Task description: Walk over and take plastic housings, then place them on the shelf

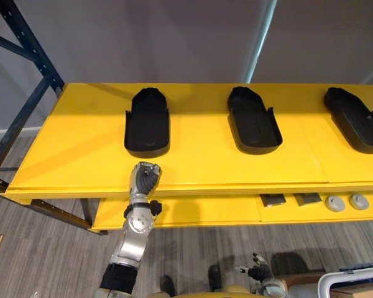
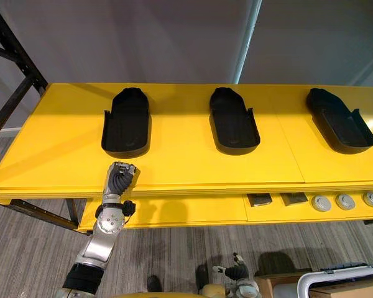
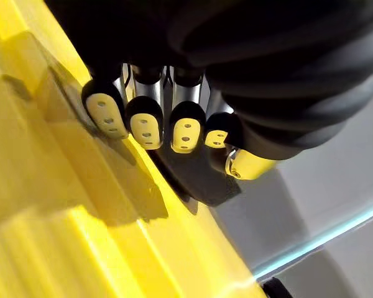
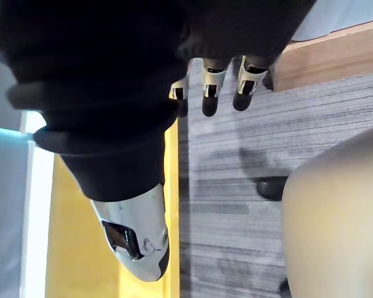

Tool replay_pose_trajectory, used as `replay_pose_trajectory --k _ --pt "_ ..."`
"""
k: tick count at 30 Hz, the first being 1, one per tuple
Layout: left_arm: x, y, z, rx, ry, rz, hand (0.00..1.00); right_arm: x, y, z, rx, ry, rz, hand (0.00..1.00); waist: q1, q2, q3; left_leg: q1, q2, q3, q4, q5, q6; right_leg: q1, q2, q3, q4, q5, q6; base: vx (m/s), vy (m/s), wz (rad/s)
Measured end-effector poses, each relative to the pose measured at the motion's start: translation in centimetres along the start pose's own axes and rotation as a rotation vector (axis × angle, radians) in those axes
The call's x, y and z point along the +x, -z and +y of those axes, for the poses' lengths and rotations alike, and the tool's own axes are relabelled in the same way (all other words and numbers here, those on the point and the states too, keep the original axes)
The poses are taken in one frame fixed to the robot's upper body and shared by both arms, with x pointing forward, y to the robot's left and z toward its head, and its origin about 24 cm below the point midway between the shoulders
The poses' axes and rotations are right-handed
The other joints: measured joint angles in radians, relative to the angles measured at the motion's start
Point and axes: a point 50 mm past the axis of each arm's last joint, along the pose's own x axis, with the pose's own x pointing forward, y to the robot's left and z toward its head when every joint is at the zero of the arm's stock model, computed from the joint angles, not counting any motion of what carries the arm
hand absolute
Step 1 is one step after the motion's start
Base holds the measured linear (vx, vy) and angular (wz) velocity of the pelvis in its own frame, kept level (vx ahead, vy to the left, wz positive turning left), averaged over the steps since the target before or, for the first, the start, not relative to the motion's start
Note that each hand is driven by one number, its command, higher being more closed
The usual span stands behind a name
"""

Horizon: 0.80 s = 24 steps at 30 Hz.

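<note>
Three black plastic housings lie on the yellow shelf (image 1: 81, 155): a left one (image 1: 147, 121), a middle one (image 1: 253, 119) and a right one (image 1: 354, 118) near the view's edge. My left hand (image 1: 144, 178) hovers at the shelf's front edge, just in front of the left housing and apart from it. Its fingers (image 3: 143, 121) are loosely bent and hold nothing, and the left housing (image 3: 199, 180) shows dark beyond them. My right hand (image 1: 259, 272) hangs low over the floor with relaxed fingers (image 4: 212, 84), holding nothing.
A lower yellow shelf carries two small dark blocks (image 1: 273, 200) and round grey discs (image 1: 336, 203). A dark blue rack upright (image 1: 25, 49) stands at the left end. A white-rimmed bin (image 1: 354, 282) sits on the floor at the lower right. A grey wall backs the shelf.
</note>
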Motion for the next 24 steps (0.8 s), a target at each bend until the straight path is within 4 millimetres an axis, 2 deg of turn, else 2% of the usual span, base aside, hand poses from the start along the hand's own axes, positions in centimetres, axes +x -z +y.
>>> replay_pose_trajectory --k 5,9,11,17,24 --pt "1.7 -0.1 0.7 0.044 -0.019 -0.011 1.0 0.1 -0.1 -0.2 -0.006 0.004 -0.002 0.0 -0.009 -0.001 0.0 -0.009 -0.007 -0.002 0.001 0.0 0.0 0.0 0.006 -0.002 -0.015 0.008 -0.003 0.0 0.0 0.0" --pt "2.8 0.5 1.8 0.1 -0.037 0.006 1.0 0.3 -0.4 -0.1 -0.009 -0.003 -0.005 0.0 -0.032 -0.001 0.0 -0.011 -0.007 -0.001 0.001 0.0 0.0 0.003 0.009 0.001 -0.029 0.015 -0.004 0.0 -0.003 -0.01" --pt "3.4 0.3 2.0 0.115 -0.04 0.004 1.0 0.3 -0.4 -0.1 -0.01 -0.004 -0.001 0.0 -0.033 -0.001 0.0 -0.014 -0.006 0.0 0.001 0.0 0.0 0.001 0.01 0.002 -0.032 0.018 -0.004 -0.01 -0.006 -0.02" --pt "4.0 0.8 2.6 0.147 -0.058 0.026 1.0 0.4 -0.6 0.0 -0.011 -0.007 -0.007 0.0 -0.055 -0.003 0.001 -0.014 -0.008 0.006 0.0 0.0 0.0 -0.003 0.009 0.01 -0.032 0.022 -0.003 -0.04 -0.007 -0.04" --pt "4.1 0.3 2.9 0.136 -0.075 0.015 1.0 0.5 -0.7 0.0 -0.012 -0.009 -0.004 0.0 -0.055 -0.007 0.004 -0.015 -0.01 0.015 0.0 0.0 0.0 -0.006 0.009 0.02 -0.036 0.027 -0.003 -0.01 -0.001 -0.04"
